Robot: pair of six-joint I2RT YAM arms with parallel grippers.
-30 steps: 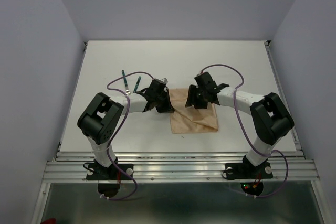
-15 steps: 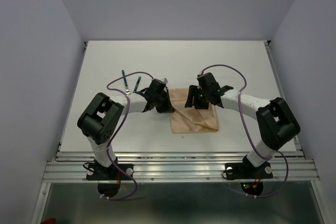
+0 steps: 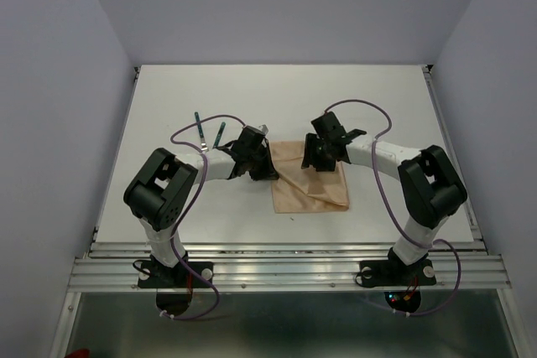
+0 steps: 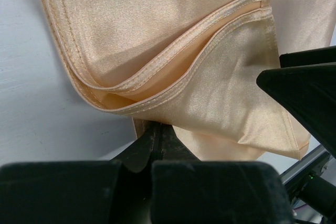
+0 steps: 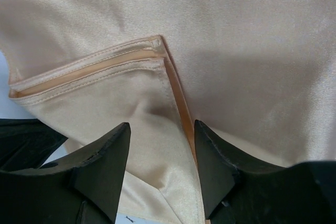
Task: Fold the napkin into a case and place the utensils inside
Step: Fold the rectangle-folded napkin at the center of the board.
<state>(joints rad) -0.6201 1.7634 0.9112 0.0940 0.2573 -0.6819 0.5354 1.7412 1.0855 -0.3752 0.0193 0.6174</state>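
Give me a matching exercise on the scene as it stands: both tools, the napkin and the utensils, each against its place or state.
Column 1
1. left tool
2. right tool
3. napkin
4. utensils

Column 2
A. open, one finger on each side of a stitched cloth edge
B. lying on the table, left of the cloth
C. shut, pinching a cloth edge
D. folded, lying between the two arms

Pairs: 1-C, 2-A, 3-D, 4-B

napkin [image 4: 157,24] cropped, utensils [image 3: 199,127] partly hidden
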